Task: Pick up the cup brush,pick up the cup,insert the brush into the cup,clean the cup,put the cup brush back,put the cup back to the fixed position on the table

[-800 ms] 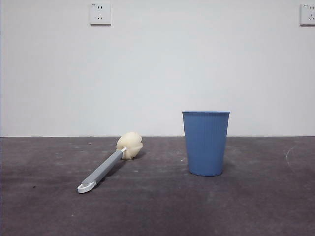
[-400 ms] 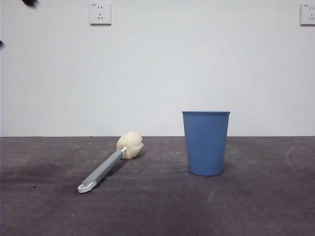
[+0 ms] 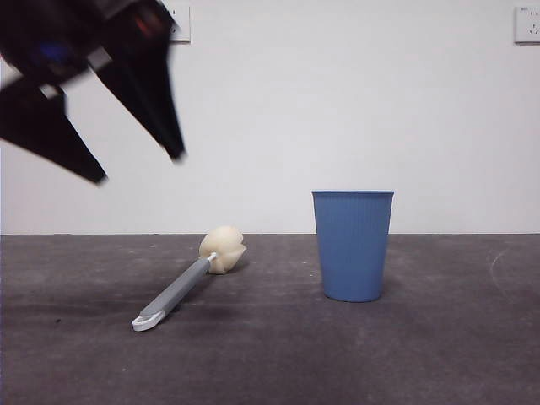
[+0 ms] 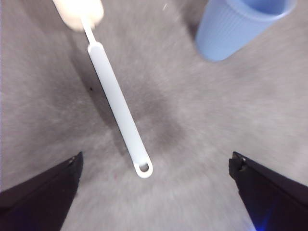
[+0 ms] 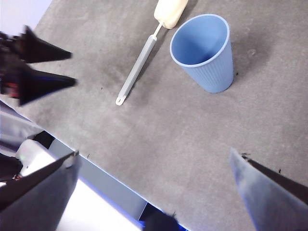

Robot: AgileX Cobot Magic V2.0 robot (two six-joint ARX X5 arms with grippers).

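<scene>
The cup brush (image 3: 179, 289) lies flat on the table (image 3: 439, 354), its cream sponge head (image 3: 223, 249) toward the wall and its white looped end toward me. To its right the blue ribbed cup (image 3: 353, 245) stands upright and empty. My left gripper (image 3: 139, 167) hangs open above and left of the brush, touching nothing. In the left wrist view the brush handle (image 4: 117, 108) runs between the wide-open jaws of the left gripper (image 4: 155, 159), with the cup (image 4: 236, 24) off to one side. My right gripper (image 5: 153, 154) is open, high above the cup (image 5: 204, 48) and the brush (image 5: 137, 67).
A white wall with two sockets (image 3: 171, 24) closes off the back of the table. The right wrist view shows the table's front edge (image 5: 103, 175) and the left gripper (image 5: 73, 68) near it.
The left arm has come down from the top left corner into the front view, jaws spread, and now hangs over the brush. Brush and cup have not moved.
</scene>
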